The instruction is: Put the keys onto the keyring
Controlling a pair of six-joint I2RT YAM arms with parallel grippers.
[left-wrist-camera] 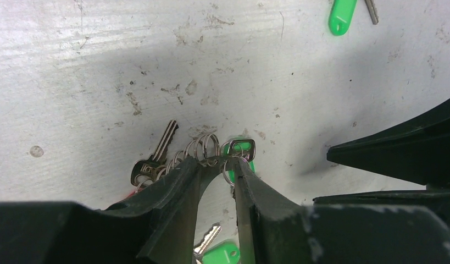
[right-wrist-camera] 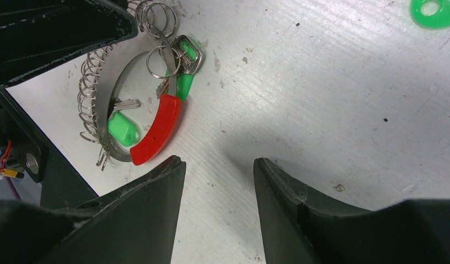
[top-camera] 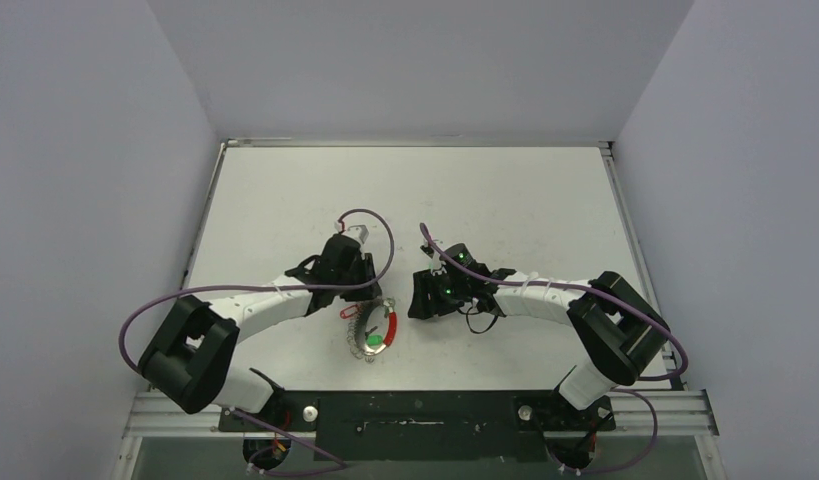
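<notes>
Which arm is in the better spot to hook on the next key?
Left. The left gripper sits right at the keyring's little loops, a key beside it. The right gripper hangs open over bare table, holding nothing.

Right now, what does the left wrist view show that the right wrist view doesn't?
Left wrist only: a silver key lying beside the keyring. Right wrist only: the red arc. Both: the right claw open and empty, the small silvery loops, the metal clasp on a green tag, and a green-tagged key inside the ring.
</notes>
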